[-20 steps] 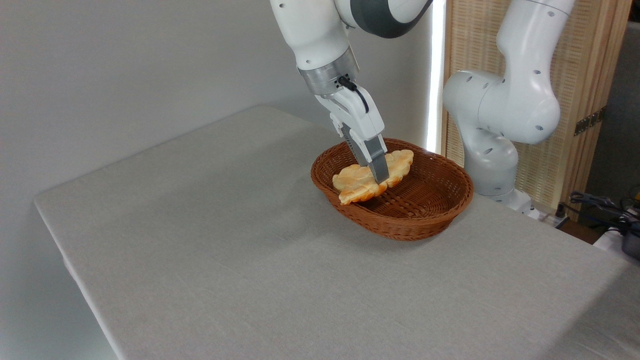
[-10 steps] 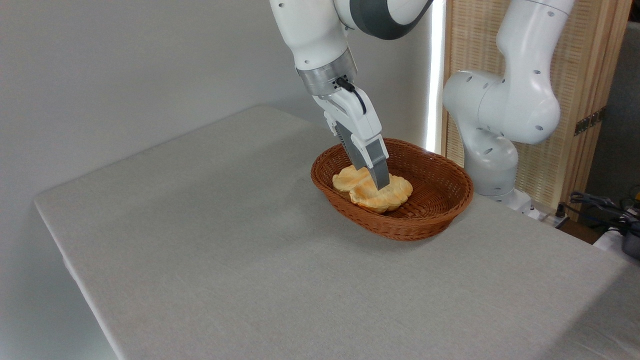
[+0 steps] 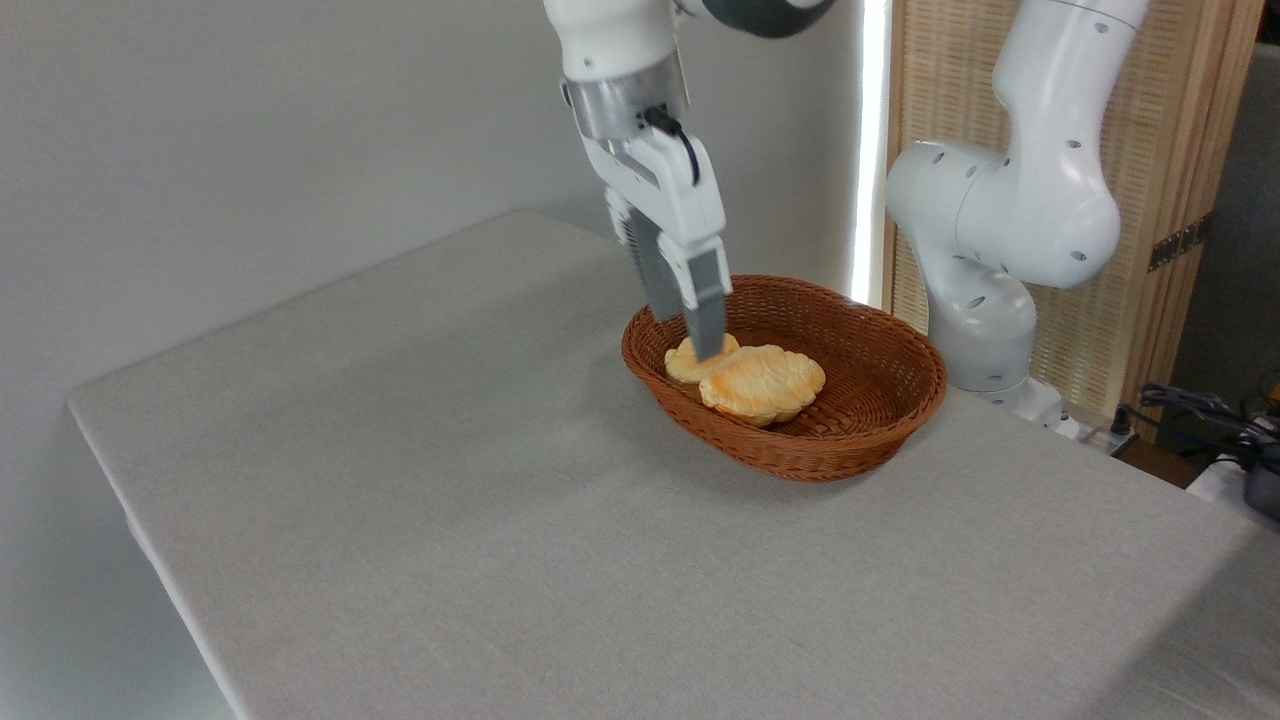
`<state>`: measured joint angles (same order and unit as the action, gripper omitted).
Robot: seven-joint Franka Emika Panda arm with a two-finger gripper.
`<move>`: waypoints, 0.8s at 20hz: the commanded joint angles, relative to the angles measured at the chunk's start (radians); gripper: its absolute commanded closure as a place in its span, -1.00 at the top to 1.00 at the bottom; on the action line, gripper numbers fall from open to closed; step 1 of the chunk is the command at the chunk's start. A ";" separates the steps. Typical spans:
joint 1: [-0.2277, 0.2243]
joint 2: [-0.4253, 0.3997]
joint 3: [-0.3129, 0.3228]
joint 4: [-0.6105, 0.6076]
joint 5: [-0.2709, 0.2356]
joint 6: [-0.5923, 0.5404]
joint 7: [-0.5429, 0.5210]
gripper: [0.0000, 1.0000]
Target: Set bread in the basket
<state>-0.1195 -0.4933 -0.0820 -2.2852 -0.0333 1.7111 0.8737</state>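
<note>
Bread (image 3: 763, 382) lying flat in basket (image 3: 880, 410), near the worktop's (image 3: 450, 520) far right edge; placement apparently done.
Pincer (image 3: 707, 340) raised over the basket's left rim, holding nothing, clear of the bread; both fingers visible, jaws spread wide open; pale rounded piece (image 3: 685, 362) partly hidden beside the bread, a second bread; only withdrawal seemingly left; open room above and across the bare left and near worktop; robot base (image 3: 985, 330) and slatted screen (image 3: 1150, 150) close behind the basket, limiting travel right and rearward.
</note>
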 commanded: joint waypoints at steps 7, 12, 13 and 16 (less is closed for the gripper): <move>0.000 0.370 0.007 0.441 -0.030 0.021 -0.258 1.00; 0.000 0.496 0.008 0.568 -0.046 0.077 -0.375 1.00; 0.000 0.513 0.008 0.587 -0.050 0.085 -0.389 1.00; 0.000 0.516 0.008 0.589 -0.051 0.088 -0.381 1.00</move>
<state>-0.1186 0.0012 -0.0815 -1.7336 -0.0634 1.7980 0.5035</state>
